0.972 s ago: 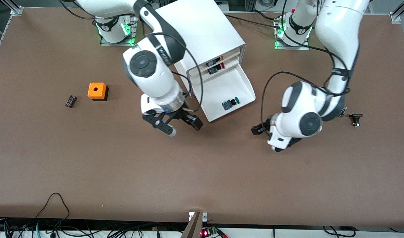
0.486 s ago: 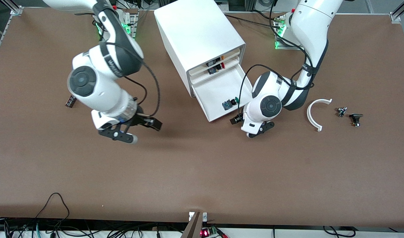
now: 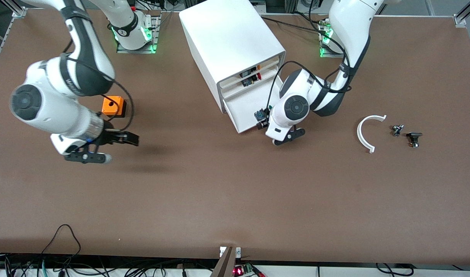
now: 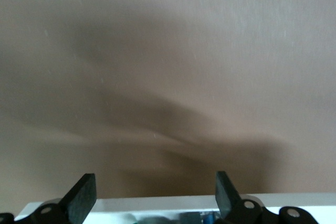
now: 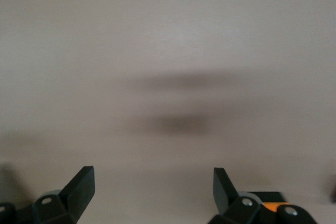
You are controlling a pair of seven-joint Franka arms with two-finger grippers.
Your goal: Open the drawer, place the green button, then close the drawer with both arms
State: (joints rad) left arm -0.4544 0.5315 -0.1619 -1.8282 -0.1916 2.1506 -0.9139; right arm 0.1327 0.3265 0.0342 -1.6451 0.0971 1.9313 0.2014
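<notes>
The white cabinet [image 3: 227, 34] has its lowest drawer [image 3: 244, 103] partly out. The button [image 3: 261, 114] lies in it near the front wall, blue base showing, its green cap mostly hidden by the left arm. My left gripper [image 3: 276, 132] is open, against the drawer's front wall, on the side nearer the front camera. In the left wrist view the open left gripper [image 4: 155, 195] straddles the white drawer rim [image 4: 157, 203]. My right gripper [image 3: 112, 149] is open and empty over bare table by the orange box [image 3: 113, 105]; the right wrist view shows it [image 5: 154, 187] open.
The two upper drawers [image 3: 250, 77] stand slightly open with small parts inside. A white curved piece [image 3: 367, 130] and two small black parts [image 3: 414, 138] lie toward the left arm's end. Cables hang along the table edge nearest the front camera.
My right arm swung away from the cabinet toward its own end of the table. My left gripper moved to the drawer's front, and the drawer slid partly in.
</notes>
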